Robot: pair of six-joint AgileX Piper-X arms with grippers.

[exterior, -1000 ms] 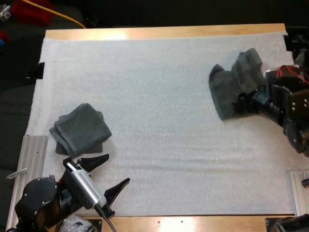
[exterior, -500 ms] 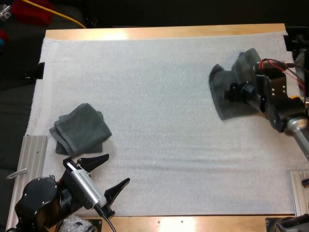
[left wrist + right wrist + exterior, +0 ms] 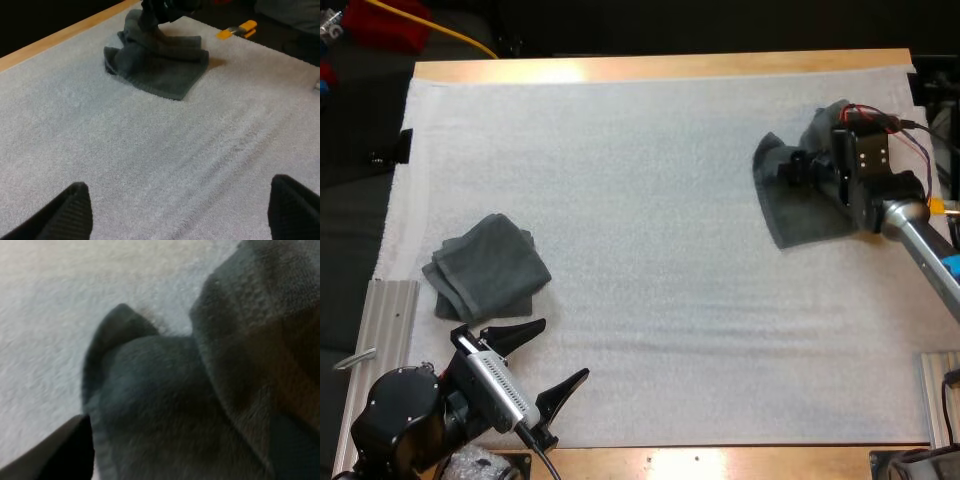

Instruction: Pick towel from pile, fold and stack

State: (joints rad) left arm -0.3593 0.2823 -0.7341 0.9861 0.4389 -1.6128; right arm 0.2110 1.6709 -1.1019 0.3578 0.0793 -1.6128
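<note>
A crumpled dark grey-green towel (image 3: 798,205) lies at the mat's right side, with one part bunched up toward the far edge. My right gripper (image 3: 792,172) is low over its middle. The right wrist view has the towel (image 3: 200,380) close under the gripper (image 3: 180,422), whose fingers are wide apart: it is open. A folded stack of towels (image 3: 485,268) rests at the left. Just nearer than that stack, my left gripper (image 3: 563,348) hovers open and holds nothing. From the left wrist view, the crumpled towel (image 3: 160,67) lies far across the mat beyond the open gripper (image 3: 179,184).
The white mat (image 3: 640,200) covers the wooden table (image 3: 650,66). Metal rails sit at the near left (image 3: 390,330) and near right (image 3: 940,395) of the mat. An orange clip (image 3: 237,30) lies just off the mat by the crumpled towel.
My right arm has swung toward the far side and the gripper has moved in over the crumpled towel. The left arm and both towels have stayed put.
</note>
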